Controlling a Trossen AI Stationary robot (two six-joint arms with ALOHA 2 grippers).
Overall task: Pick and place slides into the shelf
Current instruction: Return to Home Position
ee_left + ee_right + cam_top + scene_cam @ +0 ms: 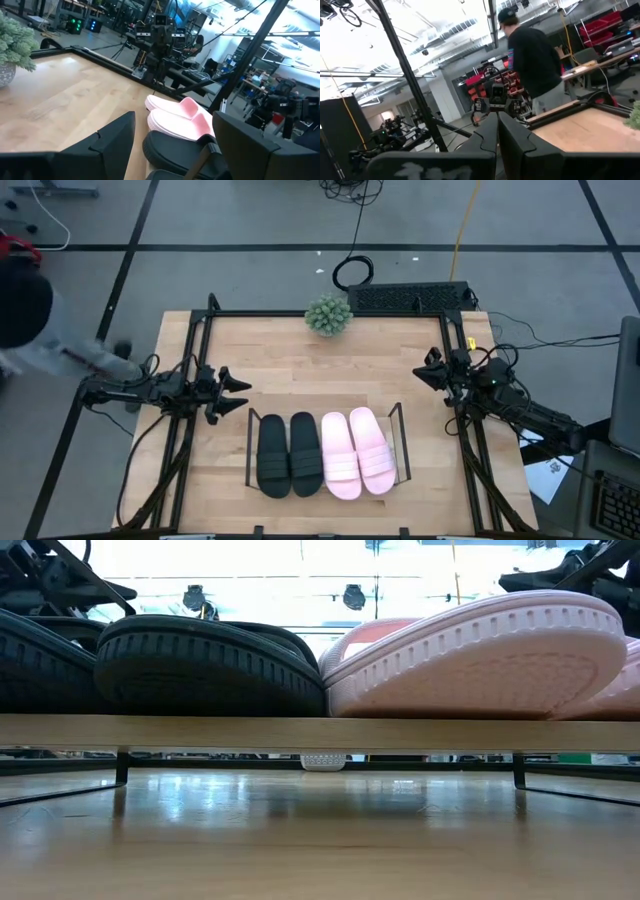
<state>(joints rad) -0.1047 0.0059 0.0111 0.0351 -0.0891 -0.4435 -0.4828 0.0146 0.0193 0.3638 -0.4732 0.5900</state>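
All the slides lie side by side on the shelf (403, 442), soles down: the black pair (289, 454) on its left half and the pink pair (355, 452) on its right half. In the low view the black soles (200, 670) and pink soles (480, 655) rest on the shelf panel (320, 732). My left gripper (238, 394) hovers open, left of the shelf and pointing right; its wrist view shows the pink slides (180, 117) and a black slide (172, 150) between its spread fingers. My right gripper (421, 371) is shut, hanging over the table's right side just beyond the shelf's far right corner, and holds nothing.
A small green plant (328, 315) stands near the table's far edge at the middle. A person (25, 315) stands off the table's left far corner, also seen in the right wrist view as a person (535, 62). Bare wood lies between the plant and the shelf.
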